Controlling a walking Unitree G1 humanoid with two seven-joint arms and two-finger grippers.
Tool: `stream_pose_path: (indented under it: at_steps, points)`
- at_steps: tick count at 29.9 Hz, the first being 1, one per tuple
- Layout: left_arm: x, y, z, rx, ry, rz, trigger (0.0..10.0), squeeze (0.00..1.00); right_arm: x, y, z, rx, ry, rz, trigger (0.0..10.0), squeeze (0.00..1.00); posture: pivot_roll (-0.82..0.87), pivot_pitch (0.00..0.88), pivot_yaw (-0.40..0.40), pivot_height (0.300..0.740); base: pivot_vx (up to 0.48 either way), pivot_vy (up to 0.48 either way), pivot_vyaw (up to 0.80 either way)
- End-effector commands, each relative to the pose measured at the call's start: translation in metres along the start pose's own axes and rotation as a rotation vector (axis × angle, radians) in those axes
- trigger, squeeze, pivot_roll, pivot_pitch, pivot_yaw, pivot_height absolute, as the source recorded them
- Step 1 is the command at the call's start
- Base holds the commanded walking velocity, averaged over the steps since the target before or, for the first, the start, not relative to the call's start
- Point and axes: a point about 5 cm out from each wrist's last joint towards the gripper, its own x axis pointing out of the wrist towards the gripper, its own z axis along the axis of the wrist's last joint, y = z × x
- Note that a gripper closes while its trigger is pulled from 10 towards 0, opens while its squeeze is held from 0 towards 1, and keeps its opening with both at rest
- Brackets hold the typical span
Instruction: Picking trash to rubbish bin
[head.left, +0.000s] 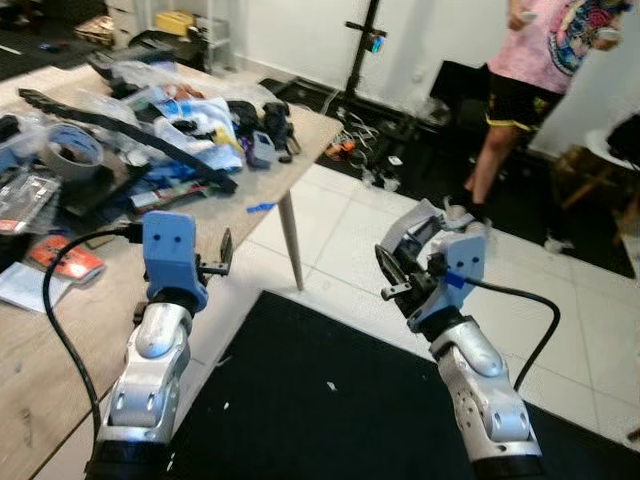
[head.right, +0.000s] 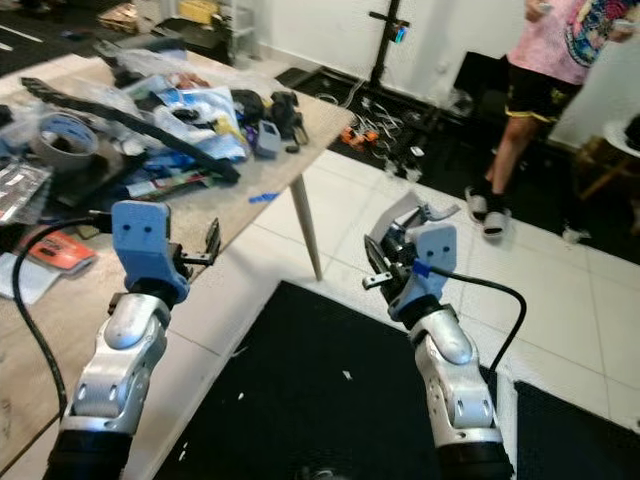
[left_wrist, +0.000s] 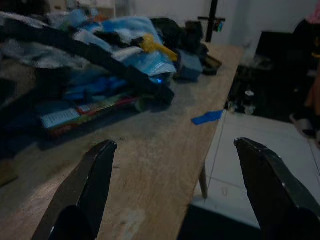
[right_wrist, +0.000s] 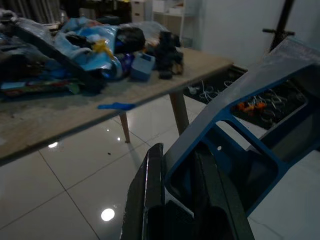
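My right gripper (head.left: 397, 277) is raised over the white tile floor and is shut on a grey plastic frame piece (right_wrist: 260, 100) with open cut-outs, which sticks up past the fingers (head.left: 425, 222). Over the near edge of the wooden table (head.left: 305, 140), my left gripper (left_wrist: 175, 145) stands open with nothing between its fingers. On the table lies a heap of clutter: blue plastic packets (head.left: 200, 115), a long black strip (head.left: 150, 140), a tape roll (head.left: 72, 150). A small blue scrap (left_wrist: 207, 117) lies alone by the table's edge.
A black mat (head.left: 330, 400) covers the floor below my arms. A person in a pink shirt (head.left: 545, 60) stands at the back right. Cables and small gear (head.left: 350, 140) lie on the floor by a black stand (head.left: 362, 50) beyond the table.
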Motion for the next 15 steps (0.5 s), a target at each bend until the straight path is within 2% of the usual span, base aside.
stream_pose_path:
  at_steps: [1,15]
  points:
    - [-0.0007,-0.0056,-0.0024,0.004,0.009,-0.015,10.0,0.0,-0.0034,-0.0056,-0.0021,0.003,0.011,-0.021,10.0,0.0,-0.04,0.119,-0.097,0.74,0.0,0.0,-0.49]
    - [0.0038,-0.0042,-0.0016,0.004,0.01,-0.014,10.0,0.0,-0.0026,-0.0037,-0.0024,0.005,0.007,-0.02,10.0,0.0,-0.05,0.115,-0.092,0.74,0.0,0.0,-0.49]
